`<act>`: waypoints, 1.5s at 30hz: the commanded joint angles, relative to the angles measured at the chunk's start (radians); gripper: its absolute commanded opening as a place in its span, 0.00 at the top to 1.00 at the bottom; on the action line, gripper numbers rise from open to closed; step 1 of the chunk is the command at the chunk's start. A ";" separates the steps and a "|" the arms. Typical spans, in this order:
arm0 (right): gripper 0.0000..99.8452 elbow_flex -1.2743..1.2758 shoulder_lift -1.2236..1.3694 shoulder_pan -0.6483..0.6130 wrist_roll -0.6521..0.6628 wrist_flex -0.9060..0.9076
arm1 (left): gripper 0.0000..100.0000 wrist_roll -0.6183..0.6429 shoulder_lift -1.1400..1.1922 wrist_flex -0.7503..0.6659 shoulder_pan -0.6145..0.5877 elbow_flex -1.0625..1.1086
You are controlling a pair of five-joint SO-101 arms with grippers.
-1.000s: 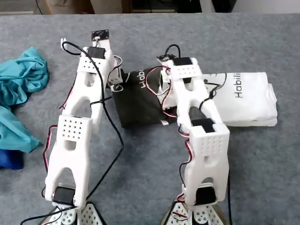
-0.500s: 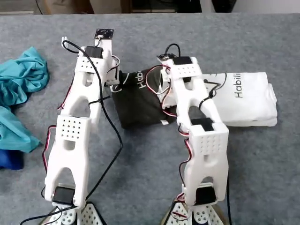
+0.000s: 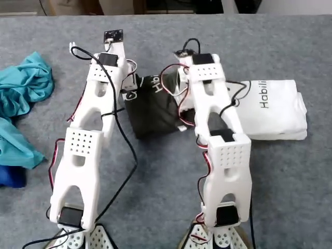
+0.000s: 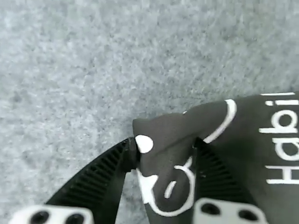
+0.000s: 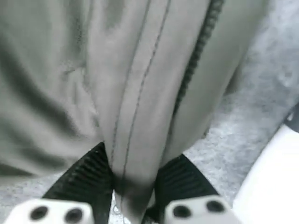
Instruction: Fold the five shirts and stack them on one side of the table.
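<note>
bending forward side by side, both arms tip their wrists down over the black shirt [image 3: 153, 111], which lies on the table [image 3: 290, 46] under and between them. the left hand [image 4: 164, 150] is half open around a raised corner of it, and the right hand [image 5: 135, 161] pinches a stitched fold of the same cloth. just outside the right hand sits a folded white shirt [image 3: 275, 111]. well outside the left hand lies crumpled teal cloth [image 3: 21, 88]. bare table stretches ahead of both hands.
</note>
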 commanded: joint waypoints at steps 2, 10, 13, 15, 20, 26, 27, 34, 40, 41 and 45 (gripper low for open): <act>0.97 -0.162 -0.010 0.013 0.017 0.069 | 0.80 0.015 -0.005 0.026 -0.017 -0.021; 0.98 -0.444 -0.010 0.079 0.114 0.192 | 0.72 0.060 -0.050 0.292 -0.141 -0.417; 0.98 -0.446 -0.010 0.101 0.137 0.192 | 0.72 0.052 -0.048 0.348 -0.206 -0.540; 0.98 -0.446 -0.018 0.120 0.137 0.192 | 0.72 0.025 -0.048 0.365 -0.247 -0.557; 0.98 -0.446 -0.085 0.180 0.190 0.192 | 0.72 0.003 -0.048 0.373 -0.330 -0.485; 0.98 -0.444 -0.137 0.325 0.311 0.192 | 0.72 -0.002 -0.048 0.373 -0.373 -0.446; 0.98 -0.444 -0.139 0.354 0.334 0.192 | 0.72 -0.002 -0.048 0.373 -0.373 -0.446; 0.98 -0.444 -0.137 0.565 0.486 0.192 | 0.72 -0.002 -0.056 0.374 -0.370 -0.446; 0.98 -0.444 -0.136 0.693 0.578 0.172 | 0.72 0.002 -0.058 0.374 -0.370 -0.446; 0.98 -0.444 -0.134 0.708 0.588 0.167 | 0.73 0.002 -0.058 0.374 -0.370 -0.446; 0.98 -0.456 -0.099 0.746 0.634 0.146 | 0.73 0.003 -0.058 0.374 -0.379 -0.446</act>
